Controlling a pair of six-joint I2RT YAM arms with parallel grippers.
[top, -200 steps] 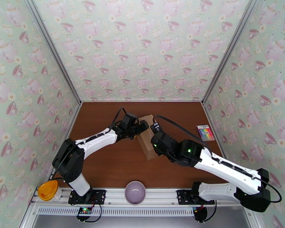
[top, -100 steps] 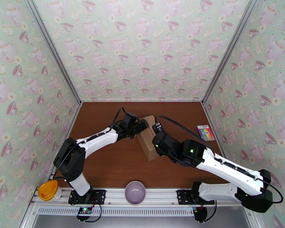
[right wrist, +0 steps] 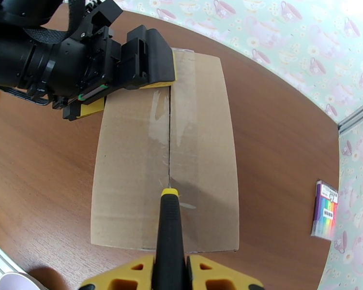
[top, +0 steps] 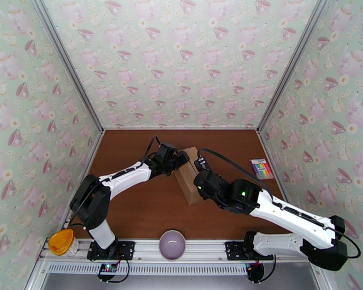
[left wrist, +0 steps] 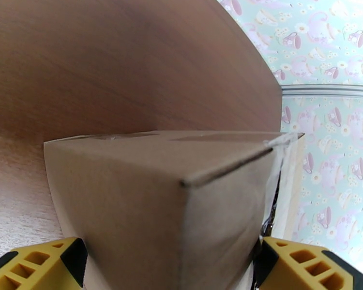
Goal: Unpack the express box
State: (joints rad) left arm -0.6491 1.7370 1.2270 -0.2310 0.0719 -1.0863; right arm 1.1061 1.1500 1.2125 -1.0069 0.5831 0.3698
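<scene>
The express box (top: 187, 182) lies on the brown table with its taped seam (right wrist: 169, 141) facing up. My left gripper (top: 177, 163) straddles its far left corner with jaws wide; the box (left wrist: 157, 204) fills the gap between the yellow fingers (left wrist: 41, 267), which press on both sides. In the right wrist view the left gripper (right wrist: 126, 95) sits at that same corner. My right gripper (right wrist: 171, 267) is shut on a black cutter (right wrist: 170, 228), whose yellow tip rests on the seam near the box's near end.
A colourful pack (top: 262, 168) lies at the right of the table. A purple bowl (top: 172, 244) sits on the near rail between the arm bases, and an orange object (top: 60, 241) at the near left. Patterned walls enclose the table.
The right arm has drifted slightly toward the near side with the cutter. The left gripper and box have barely moved.
</scene>
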